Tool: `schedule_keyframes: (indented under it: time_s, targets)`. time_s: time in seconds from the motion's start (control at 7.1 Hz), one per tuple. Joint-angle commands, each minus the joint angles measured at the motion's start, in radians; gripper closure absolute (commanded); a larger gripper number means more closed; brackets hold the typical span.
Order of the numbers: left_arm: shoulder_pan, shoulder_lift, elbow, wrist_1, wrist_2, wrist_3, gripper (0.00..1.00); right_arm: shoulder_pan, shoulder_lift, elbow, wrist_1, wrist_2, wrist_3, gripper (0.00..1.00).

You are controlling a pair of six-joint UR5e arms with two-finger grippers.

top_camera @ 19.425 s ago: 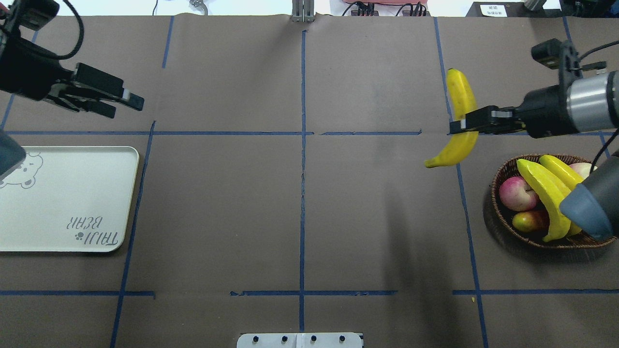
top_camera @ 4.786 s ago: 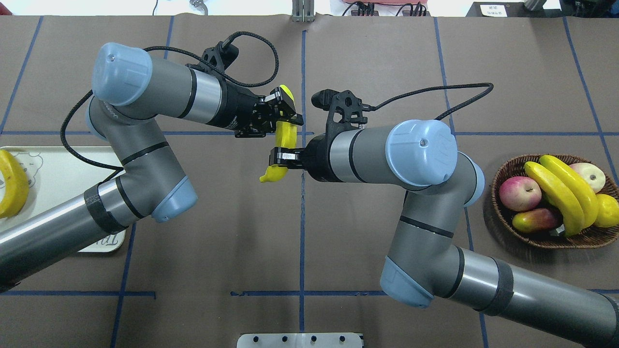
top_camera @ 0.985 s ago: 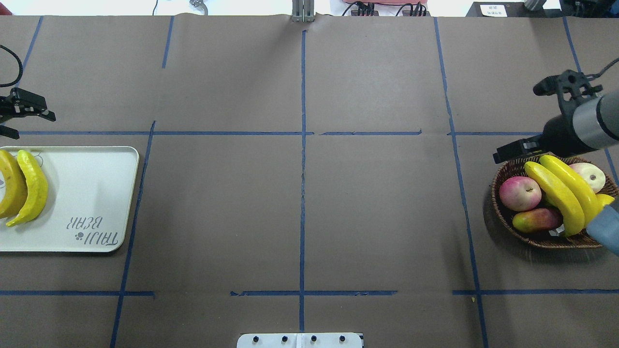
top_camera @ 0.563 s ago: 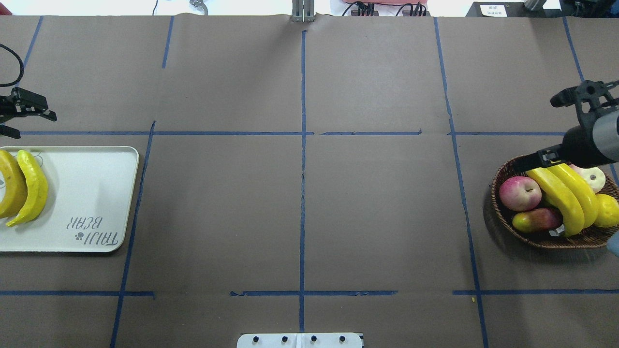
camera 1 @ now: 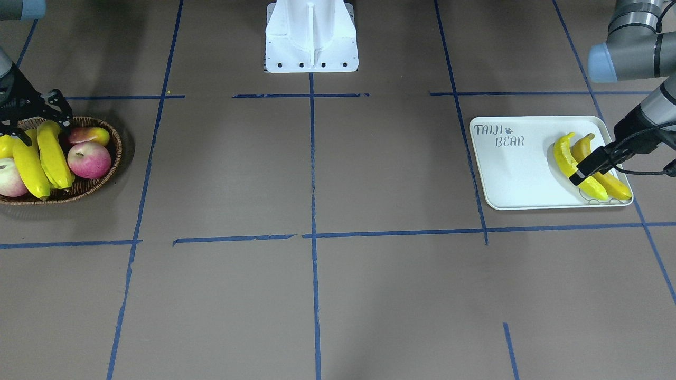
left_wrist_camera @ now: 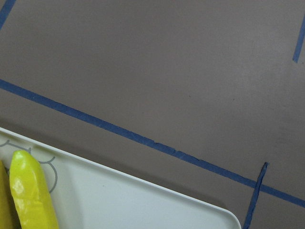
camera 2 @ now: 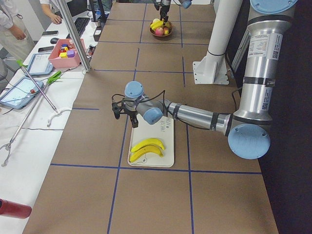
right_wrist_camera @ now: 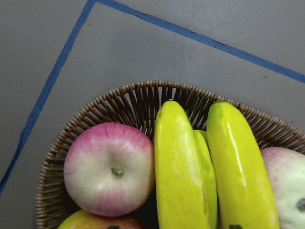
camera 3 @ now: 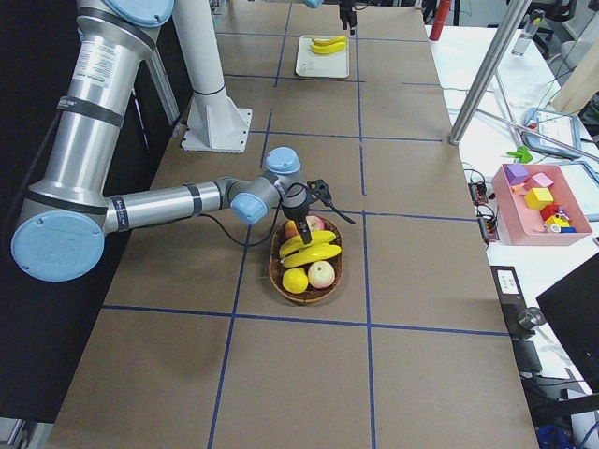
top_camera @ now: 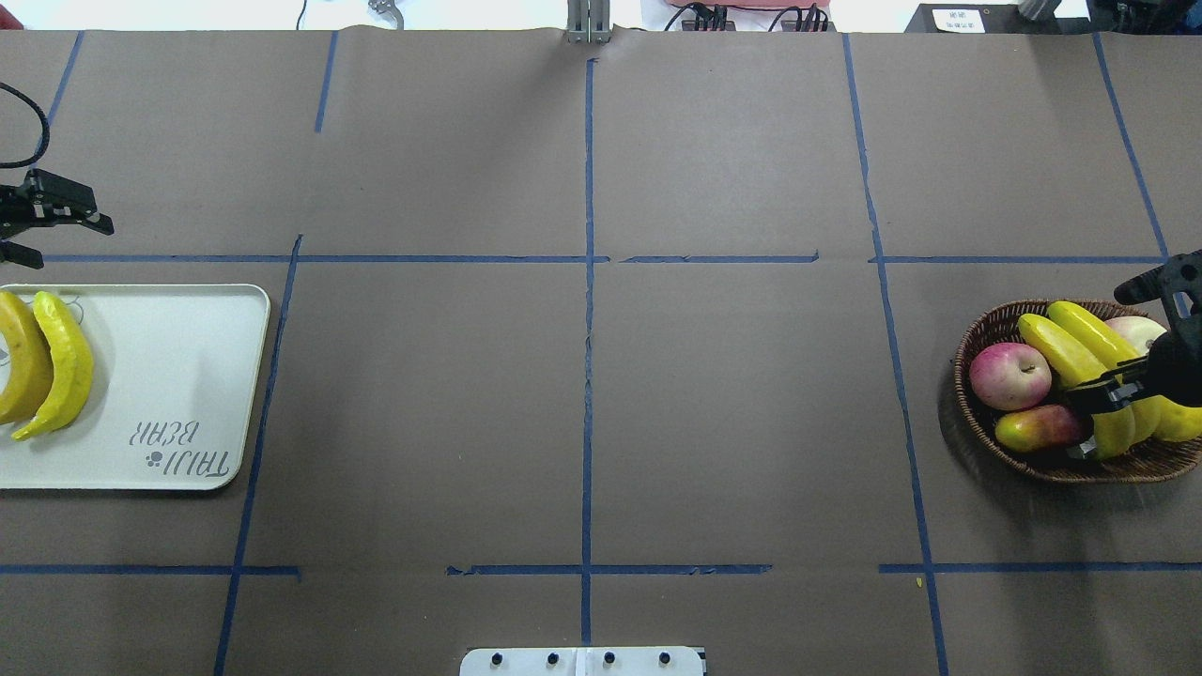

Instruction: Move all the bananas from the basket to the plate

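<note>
Two yellow bananas [top_camera: 1066, 349] [top_camera: 1094, 327] lie side by side across the dark wicker basket [top_camera: 981, 441] at the right end of the table. My right gripper [top_camera: 1101, 392] hangs low over their middle, open, with nothing held; the right wrist view shows both bananas [right_wrist_camera: 178, 176] [right_wrist_camera: 240, 162] close below. At the left end, the white plate [top_camera: 178, 376] carries a yellow banana [top_camera: 68, 361] and a darker one [top_camera: 19, 361]. My left gripper [top_camera: 52, 235] is open and empty, just beyond the plate's far edge.
The basket also holds a pink apple [top_camera: 1009, 376], a red-green fruit [top_camera: 1033, 427], a pale apple [top_camera: 1136, 330] and a plump yellow fruit [top_camera: 1178, 422]. The white robot base [camera 1: 310, 37] is at the table's near edge. Blue tape lines cross the brown mat.
My right gripper has come from nearer the table's middle to low over the two bananas in the basket. The left gripper has moved and come lower, and the plate's bananas are newly there.
</note>
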Motion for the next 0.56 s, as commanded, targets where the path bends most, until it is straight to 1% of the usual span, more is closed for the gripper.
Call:
schedule_keyframes:
  time_s: [0.0, 0.28, 0.42]
  targets:
    - [0.001, 0.000, 0.000, 0.000, 0.002, 0.000, 0.00, -0.036, -0.024, -0.010, -0.003, -0.026, -0.002, 0.31]
    - [0.001, -0.002, 0.000, 0.000, 0.002, 0.000, 0.00, -0.055, -0.019, -0.027, -0.003, -0.036, -0.002, 0.50]
    - [0.002, -0.002, 0.000, 0.000, 0.002, -0.002, 0.00, -0.057, -0.019, -0.028, -0.003, -0.036, -0.004, 0.70]
